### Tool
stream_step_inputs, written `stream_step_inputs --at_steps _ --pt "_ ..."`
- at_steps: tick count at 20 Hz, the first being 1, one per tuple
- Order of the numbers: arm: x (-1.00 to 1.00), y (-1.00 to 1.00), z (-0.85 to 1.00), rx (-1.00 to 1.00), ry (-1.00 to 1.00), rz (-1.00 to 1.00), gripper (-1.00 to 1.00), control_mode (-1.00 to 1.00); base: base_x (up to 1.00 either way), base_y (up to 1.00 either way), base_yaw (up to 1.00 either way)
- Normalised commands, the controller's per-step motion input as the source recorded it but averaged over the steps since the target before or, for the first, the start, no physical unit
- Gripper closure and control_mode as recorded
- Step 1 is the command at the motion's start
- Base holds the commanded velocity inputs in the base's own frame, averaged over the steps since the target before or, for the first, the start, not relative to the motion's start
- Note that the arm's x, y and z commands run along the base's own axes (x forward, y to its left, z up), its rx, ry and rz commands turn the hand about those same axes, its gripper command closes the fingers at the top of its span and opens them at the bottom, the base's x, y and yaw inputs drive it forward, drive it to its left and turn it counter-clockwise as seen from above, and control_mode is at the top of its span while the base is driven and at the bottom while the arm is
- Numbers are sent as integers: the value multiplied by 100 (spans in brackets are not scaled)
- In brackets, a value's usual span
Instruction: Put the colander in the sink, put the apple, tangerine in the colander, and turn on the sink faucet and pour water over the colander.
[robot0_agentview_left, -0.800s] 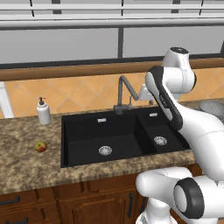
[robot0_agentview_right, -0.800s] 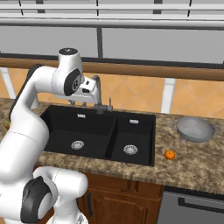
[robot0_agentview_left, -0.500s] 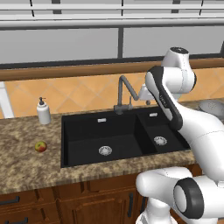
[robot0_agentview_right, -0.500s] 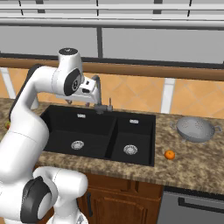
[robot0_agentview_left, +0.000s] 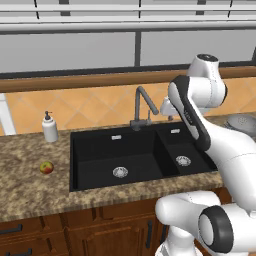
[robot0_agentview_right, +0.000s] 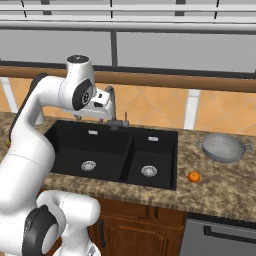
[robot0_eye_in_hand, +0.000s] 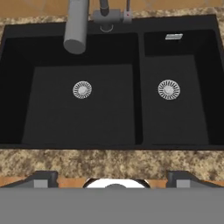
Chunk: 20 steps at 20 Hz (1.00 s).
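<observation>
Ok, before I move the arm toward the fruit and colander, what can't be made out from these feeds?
- Pincer: hand view shows just its two tips at the bottom edge; nothing sits between them, and they stand wide apart.
- Colander: left base view, partly hidden behind the white arm.
- Sink faucet: hand view, its upper part cut off by the top edge; lever position unclear.
- Apple and tangerine: too small to show surface detail.

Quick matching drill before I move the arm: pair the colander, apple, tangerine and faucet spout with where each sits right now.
Things:
1. colander
2. apple
3. tangerine
4. sink faucet spout

Places:
A. on the counter on the soap bottle's side of the sink
B. over the large basin
C. on the counter beyond the small basin, near the back
D. on the counter beyond the small basin, near the front edge

Pairs: 1-C, 2-A, 3-D, 4-B
</observation>
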Motion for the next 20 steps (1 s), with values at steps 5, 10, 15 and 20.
stream_step_inputs --at_steps 5,10,15,20 --pt "-43 -92 -18 0 1 0 -100 -100 0 0 0" --pt "-1 -100 -26 0 2 0 -100 -100 0 0 0" --pt "1 -100 -33 0 2 0 -100 -100 0 0 0" --pt "17 -93 -32 -5 0 0 -100 -100 0 0 0"
